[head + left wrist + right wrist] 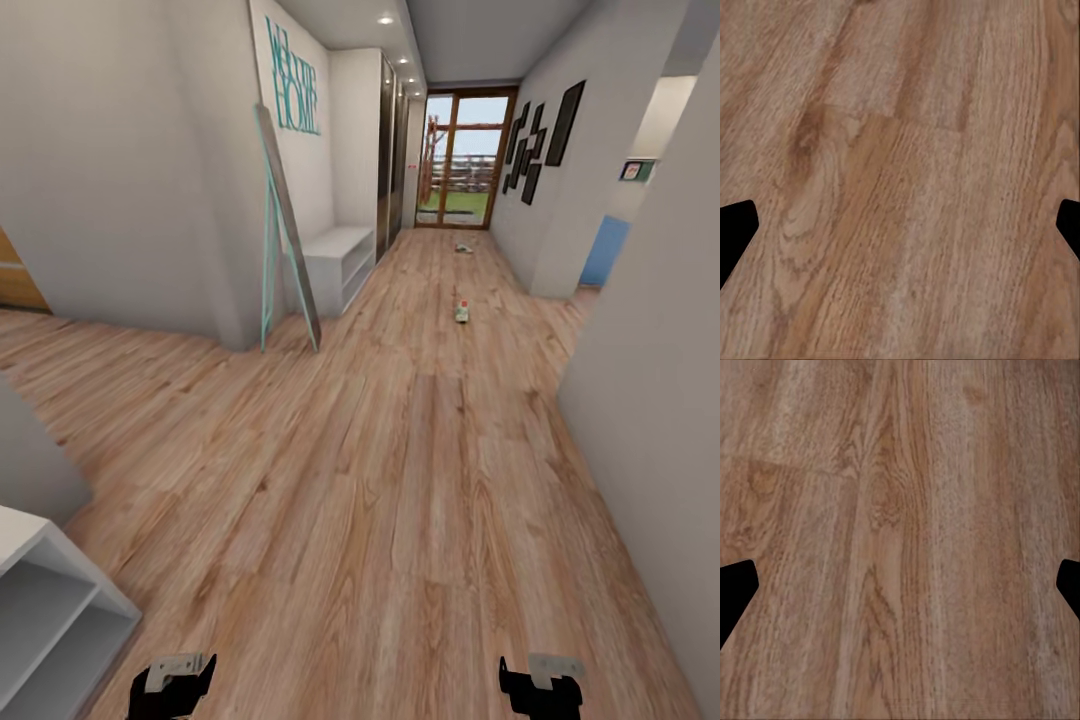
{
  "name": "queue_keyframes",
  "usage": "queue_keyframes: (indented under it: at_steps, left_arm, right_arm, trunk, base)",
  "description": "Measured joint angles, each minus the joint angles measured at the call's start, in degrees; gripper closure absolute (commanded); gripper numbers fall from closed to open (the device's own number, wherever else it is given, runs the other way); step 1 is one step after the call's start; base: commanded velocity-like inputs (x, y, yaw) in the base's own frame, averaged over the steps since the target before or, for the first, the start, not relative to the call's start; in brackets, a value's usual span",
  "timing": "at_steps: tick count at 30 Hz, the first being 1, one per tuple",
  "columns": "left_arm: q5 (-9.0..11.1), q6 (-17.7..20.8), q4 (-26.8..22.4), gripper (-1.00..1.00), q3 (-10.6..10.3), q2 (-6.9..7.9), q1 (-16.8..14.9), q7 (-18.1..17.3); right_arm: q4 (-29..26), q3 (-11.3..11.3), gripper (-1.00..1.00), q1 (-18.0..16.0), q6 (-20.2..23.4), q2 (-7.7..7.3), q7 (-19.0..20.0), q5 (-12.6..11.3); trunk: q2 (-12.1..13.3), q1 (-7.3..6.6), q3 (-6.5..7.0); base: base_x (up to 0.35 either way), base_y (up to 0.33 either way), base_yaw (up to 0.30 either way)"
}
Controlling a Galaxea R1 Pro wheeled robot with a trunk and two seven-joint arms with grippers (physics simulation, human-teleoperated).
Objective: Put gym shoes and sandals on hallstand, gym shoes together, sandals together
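Far down the corridor floor (400, 480) lies one gym shoe (461, 311), white with green and a red tip. A second small pale object (463, 247) lies further on near the glass door, too far off to identify. The sandals are out of view. The hallstand (338, 262), a low pale-grey bench with open shelves, stands against the left wall well ahead. My left gripper (172, 682) and right gripper (540, 686) hang low at the near edge, both open and holding nothing. Between the fingers of the left gripper (900, 229) and the right gripper (900, 589) is bare wood floor.
A tall teal-framed mirror (285, 230) leans by the left wall corner before the hallstand. A white shelf unit (50, 600) juts in at the near left. A wall (650, 400) runs close along the right. A glass door (465, 160) closes the corridor's far end.
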Motion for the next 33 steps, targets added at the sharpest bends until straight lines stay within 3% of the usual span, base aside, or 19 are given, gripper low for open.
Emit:
queue_keyframes:
  at_steps: [1,3,7,9,15,17,18,21,22,25,29,33]
  left_arm:
    - [-1.98,-0.08,0.02,-1.00,-2.33,0.24,-0.06,-0.15]
    - [-4.40,-0.05,0.20,-1.00,-5.11,0.51,-0.11,-0.24]
    - [-8.91,0.04,0.51,-1.00,-9.59,1.05,-0.04,-0.22]
    - [-12.06,-0.04,0.82,-1.00,-12.43,2.20,0.15,-0.53]
    - [-12.32,-0.70,1.26,-1.00,-12.89,4.59,0.18,-3.87]
    - [-11.65,-0.94,1.37,-1.00,-12.43,5.19,0.21,-4.34]
    - [-8.83,-1.94,1.84,-1.00,-10.97,6.17,0.56,-4.92]
    - [-5.49,-3.35,2.66,-1.00,-9.90,6.71,1.31,-5.29]
    - [-3.01,-4.52,3.12,-1.00,-9.42,6.90,1.83,-5.50]
    - [0.51,-5.94,3.53,-1.00,-8.96,7.04,2.35,-5.86]
    - [4.75,-7.00,3.86,-1.00,-8.60,7.11,2.77,-6.18]
    - [7.03,-7.25,3.97,-1.00,-8.45,7.04,2.90,-6.20]
  right_arm:
    - [0.00,0.00,-1.00,0.00,0.00,0.00,0.01,0.00]
    - [0.00,0.00,-1.00,0.00,0.00,0.00,0.01,0.00]
    - [0.00,0.00,-1.00,0.00,0.00,0.10,0.02,0.02]
    - [0.00,0.01,-1.00,0.00,0.00,0.28,0.07,0.05]
    - [0.00,0.00,-1.00,0.00,0.00,0.34,0.08,0.07]
    - [0.00,0.00,-1.00,0.00,0.00,0.35,0.09,0.08]
    - [0.00,0.01,-1.00,0.00,0.00,0.35,0.09,0.08]
    - [0.00,0.00,-1.00,0.00,0.00,0.35,0.10,0.08]
    - [0.00,0.00,-1.00,0.00,0.00,0.35,0.11,0.08]
    - [0.00,0.00,-1.00,0.00,0.00,0.35,0.09,0.08]
    - [0.00,0.00,-1.00,0.00,0.00,0.35,0.09,0.08]
    - [0.00,0.00,-1.00,0.00,0.00,0.35,0.08,0.08]
  trunk:
    - [0.00,0.00,0.00]
    - [0.00,0.00,0.00]
    - [0.00,0.00,0.00]
    - [0.00,0.00,0.00]
    - [0.00,0.00,0.00]
    - [0.00,0.00,0.00]
    - [0.00,0.01,0.00]
    - [0.00,0.01,0.00]
    - [0.00,0.01,0.00]
    - [0.00,0.02,0.00]
    - [0.00,0.02,0.00]
    - [0.00,0.01,0.00]
  base:
    - [0.339,0.000,0.000]
    - [0.339,0.000,0.000]
    - [0.339,0.000,0.000]
    - [0.339,0.000,0.000]
    - [0.332,0.000,0.000]
    - [0.264,0.000,0.000]
    - [0.221,0.000,0.000]
    - [0.206,0.000,0.000]
    - [0.194,0.000,0.000]
    - [0.190,0.000,0.000]
    - [0.185,0.000,0.000]
    - [0.194,0.000,0.000]
